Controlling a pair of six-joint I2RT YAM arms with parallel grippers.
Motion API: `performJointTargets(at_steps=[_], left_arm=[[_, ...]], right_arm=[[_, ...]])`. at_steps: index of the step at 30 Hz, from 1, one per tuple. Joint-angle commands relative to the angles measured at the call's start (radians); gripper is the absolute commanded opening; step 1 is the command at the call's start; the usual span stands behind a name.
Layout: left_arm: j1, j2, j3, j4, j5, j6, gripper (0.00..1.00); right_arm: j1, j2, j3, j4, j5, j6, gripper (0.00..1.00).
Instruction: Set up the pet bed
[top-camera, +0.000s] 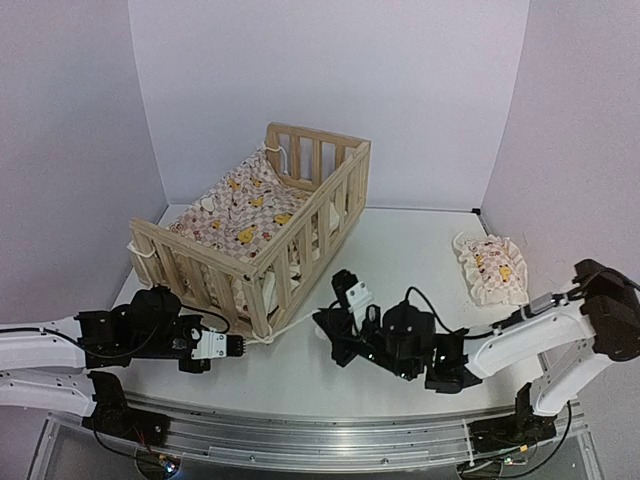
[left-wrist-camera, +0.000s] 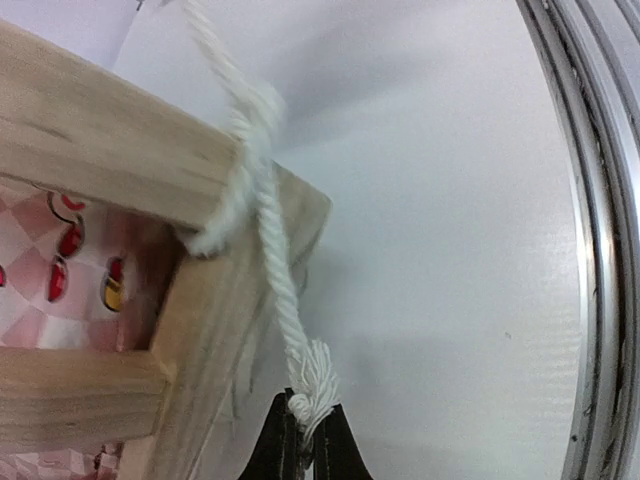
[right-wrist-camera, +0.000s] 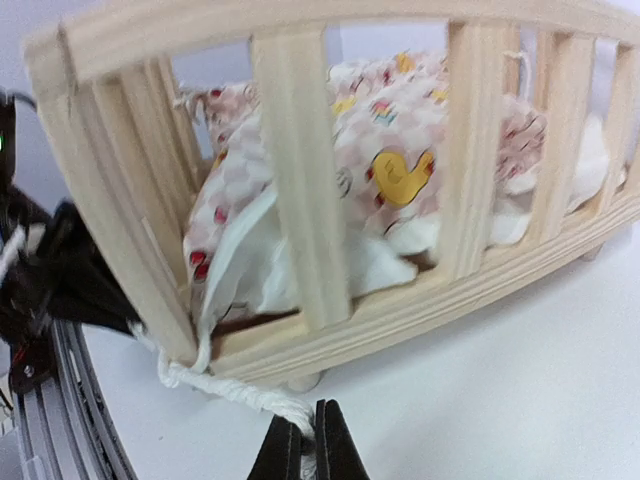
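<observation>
- Pet bed (top-camera: 305, 212): light-wood slatted frame, upright on the table (top-camera: 400, 260), at 10 o'clock in the top view; duck-print cushion (top-camera: 245, 205) inside.
- Rope (top-camera: 290, 325): white, tied round the bed's corner post at the frame's 6 o'clock.
- Left gripper (left-wrist-camera: 305, 440): jaws pinch a frayed rope end.
- Right gripper (right-wrist-camera: 300, 445): jaws pinch the other strand.
- Pillow (top-camera: 490, 268): at 3 o'clock, well apart from the bed.

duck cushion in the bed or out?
In. The cushion lies rumpled inside the pet bed, seen behind its slats in the right wrist view.
</observation>
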Motion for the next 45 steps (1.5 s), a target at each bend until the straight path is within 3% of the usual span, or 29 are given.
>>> performJointTargets(at_steps=[1, 9, 15, 19, 24, 27, 29, 31, 34, 39, 45], left_arm=[[0.016, 0.0, -0.059, -0.126, -0.089, 0.17, 0.0], [0.021, -0.009, -0.141, -0.204, -0.063, 0.324, 0.0], [0.023, -0.023, -0.211, -0.255, -0.077, 0.36, 0.0], [0.023, -0.044, -0.216, -0.296, -0.037, 0.342, 0.0], [0.023, 0.009, -0.082, -0.361, 0.127, 0.252, 0.0], [0.024, 0.046, -0.022, -0.392, 0.201, 0.225, 0.1], [0.023, 0.03, -0.018, -0.438, 0.246, 0.266, 0.21], [0.023, -0.007, -0.028, -0.492, 0.264, 0.332, 0.38], [0.023, -0.079, -0.041, -0.573, 0.228, 0.409, 0.56], [0.023, -0.138, 0.042, -0.618, 0.216, 0.429, 0.62], [0.034, -0.107, 0.266, -0.586, 0.234, 0.3, 0.63]], right_arm=[[-0.077, -0.144, 0.012, -0.221, 0.02, -0.1, 0.0], [-0.172, -0.184, 0.044, -0.341, -0.041, -0.085, 0.0], [-0.227, -0.188, 0.05, -0.355, -0.098, -0.028, 0.0], [-0.23, -0.156, 0.08, -0.383, -0.219, 0.001, 0.0], [-0.146, -0.064, 0.13, -0.429, -0.412, 0.031, 0.0], [-0.058, -0.003, 0.16, -0.436, -0.453, 0.015, 0.01], [-0.022, 0.069, 0.197, -0.488, -0.506, 0.036, 0.13], [0.008, 0.118, 0.252, -0.588, -0.545, 0.058, 0.34], [0.019, 0.106, 0.267, -0.674, -0.556, 0.104, 0.46], [-0.008, -0.116, 0.19, -0.75, -0.416, 0.075, 0.71], [-0.282, -0.3, 0.276, -0.994, -0.383, 0.14, 0.8]])
